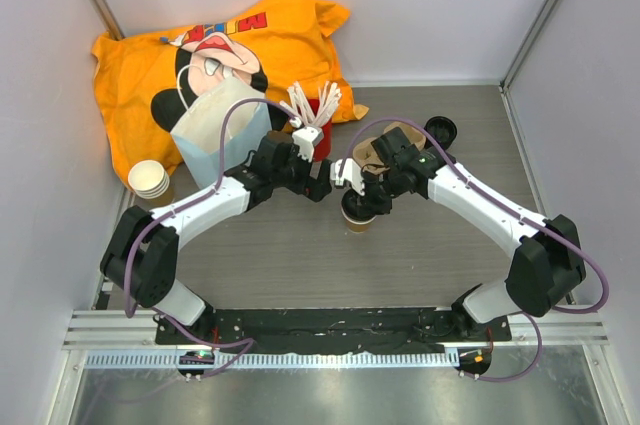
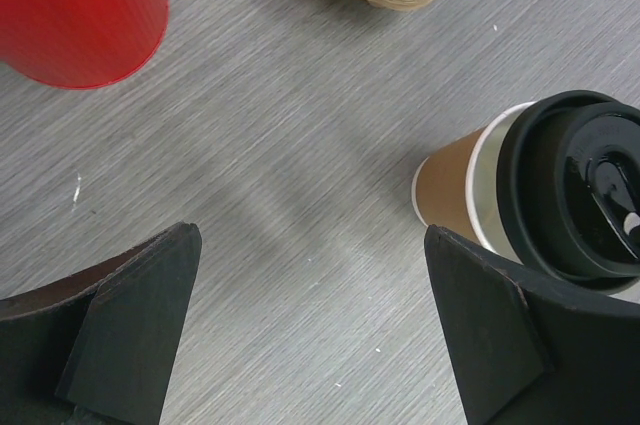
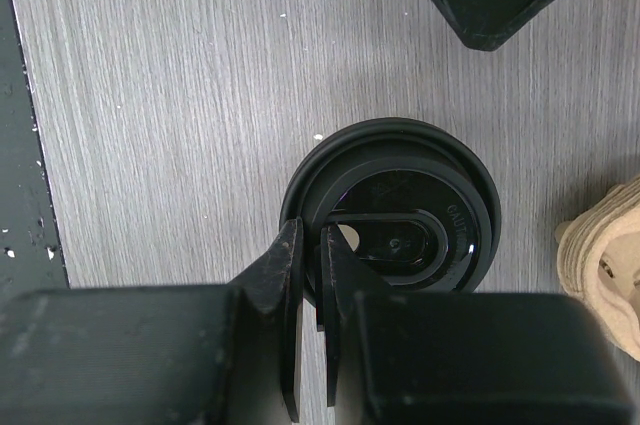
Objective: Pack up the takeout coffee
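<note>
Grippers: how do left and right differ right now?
Left gripper is wide open, holding nothing; right gripper is nearly shut, pinching the coffee by its lid rim. Left gripper sits beside the coffee; right gripper is above it. Both are black, near the coffee.

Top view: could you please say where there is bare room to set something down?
Bare table lies between left arm and right arm, nearer than the takeout coffee. Crowded behind: paper bag, red cup, cup carrier, stacked cups.
</note>
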